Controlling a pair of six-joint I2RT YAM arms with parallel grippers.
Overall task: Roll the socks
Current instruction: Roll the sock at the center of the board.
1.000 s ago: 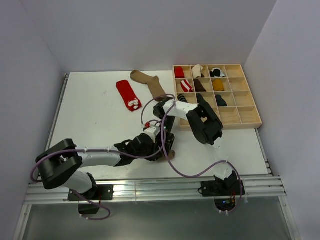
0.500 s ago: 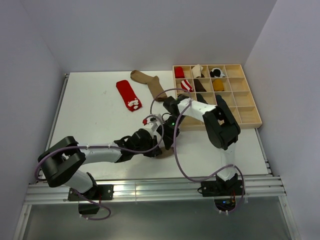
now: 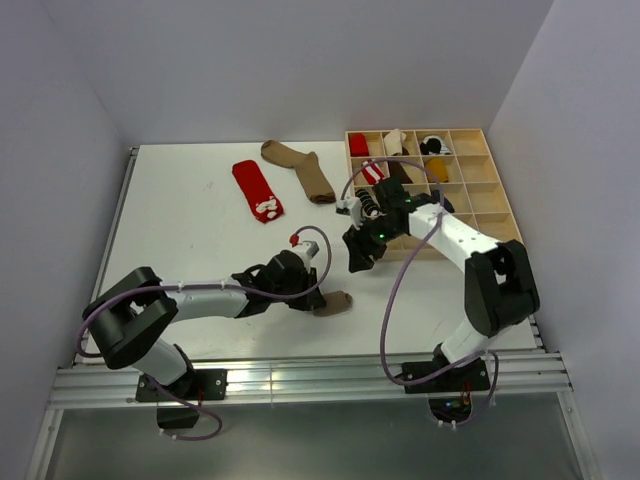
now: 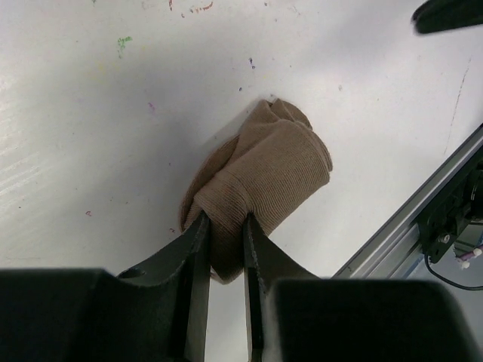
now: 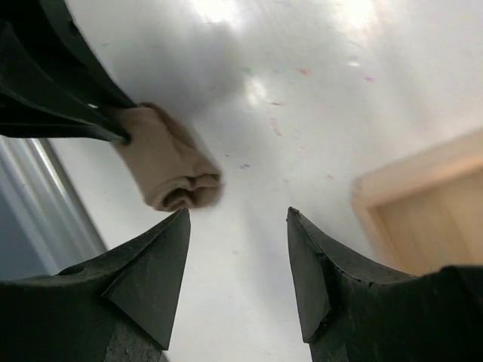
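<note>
A plain brown sock (image 3: 332,302) lies rolled into a bundle on the white table near the front edge. My left gripper (image 3: 306,296) is shut on one end of it; in the left wrist view the fingers (image 4: 198,241) pinch the roll (image 4: 268,170). My right gripper (image 3: 356,254) hovers up and to the right of the roll, apart from it. Its jaws (image 5: 238,213) stand open over bare table, with the rolled sock (image 5: 170,170) just beyond the left fingertip. A red sock with a white motif (image 3: 257,190) and another brown sock (image 3: 300,170) lie flat at the back.
A wooden compartment tray (image 3: 497,238) stands at the back right with several rolled socks in its far cells; its corner (image 5: 423,204) shows in the right wrist view. The metal rail (image 3: 300,372) along the table's front edge runs close in front of the roll.
My right gripper has let go of the roll, opened wider and drawn back up and to the right. The left gripper has kept its hold on the sock.
</note>
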